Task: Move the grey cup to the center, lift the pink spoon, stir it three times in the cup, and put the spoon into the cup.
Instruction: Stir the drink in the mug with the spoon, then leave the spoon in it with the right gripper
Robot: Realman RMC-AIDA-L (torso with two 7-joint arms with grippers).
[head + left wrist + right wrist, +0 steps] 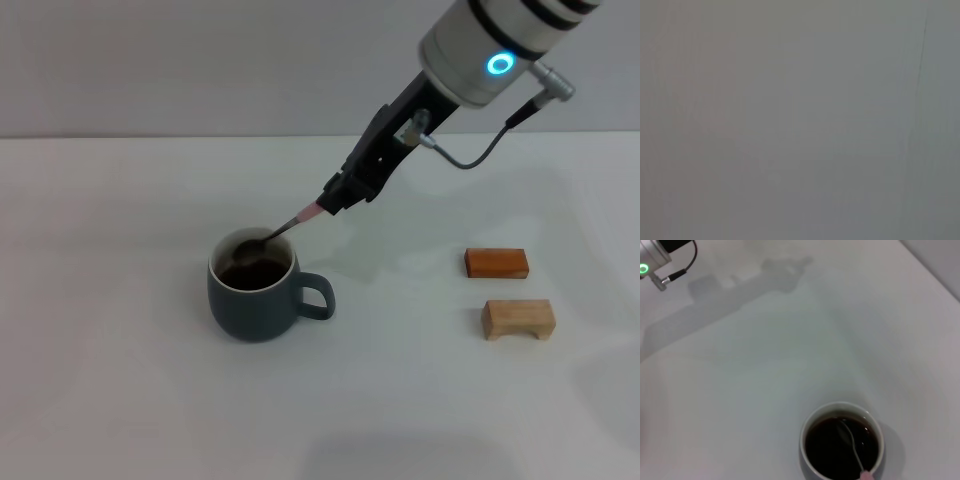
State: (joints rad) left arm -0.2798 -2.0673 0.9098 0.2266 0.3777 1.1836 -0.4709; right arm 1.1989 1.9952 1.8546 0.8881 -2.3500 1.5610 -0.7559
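Pink spoon (pixel 290 227) in grey cup (pixel 252 298), apparently right-held.

Counter (pixel 120 400): a plain white surface is filling most of the head view and is meeting a pale grey wall at the far edge.
Grey cup (pixel 252 298): it is standing upright on the counter, left of the middle, with its loop handle pointing toward the robot's right; dark liquid is showing inside its white rim in the right wrist view (pixel 842 442).
Orange-brown block (pixel 496 262): it is lying flat on the counter, well apart from the cup, on the right.
Pale wooden block (pixel 518 319): it is resting just in front of the orange-brown block, nearer the robot, not touching it.
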